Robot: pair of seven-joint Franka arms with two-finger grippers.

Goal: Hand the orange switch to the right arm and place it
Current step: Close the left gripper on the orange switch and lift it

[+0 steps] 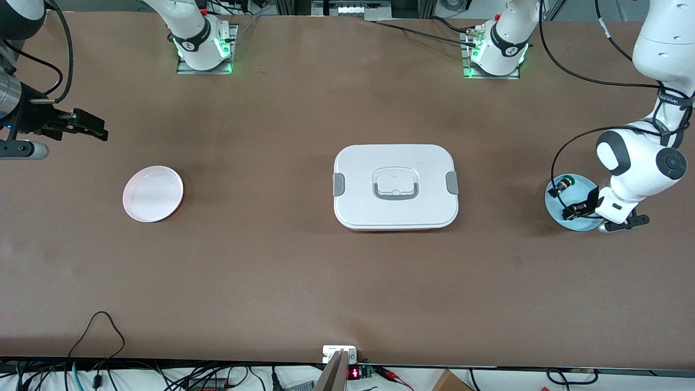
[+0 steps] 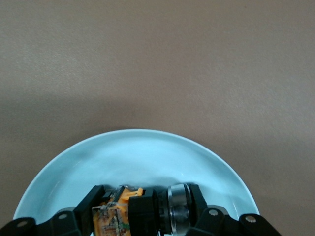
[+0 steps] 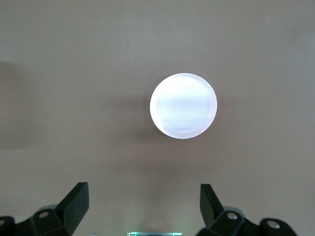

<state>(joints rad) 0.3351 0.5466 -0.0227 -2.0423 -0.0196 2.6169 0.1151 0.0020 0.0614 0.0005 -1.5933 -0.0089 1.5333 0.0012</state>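
The left pincer [image 2: 147,216] was down inside the pale blue dish [image 2: 147,157], which sat near the worktop [image 1: 271,260] edge at the left arm's end. Its fingers [image 2: 91,204] were clenched on the orange switch [image 2: 142,211], one on each end of it (the switch lay sideways between them, just above the dish floor). A second switch with a green cap [image 1: 564,184] lay in the same dish, close by.

The right pincer [image 1: 89,127] waited in the air near the right arm's edge of the worktop, its fingers spread wide and holding nothing. The pink plate [image 1: 153,194] lay on the worktop close to it. A white lidded box [image 1: 395,187] sat in the middle.
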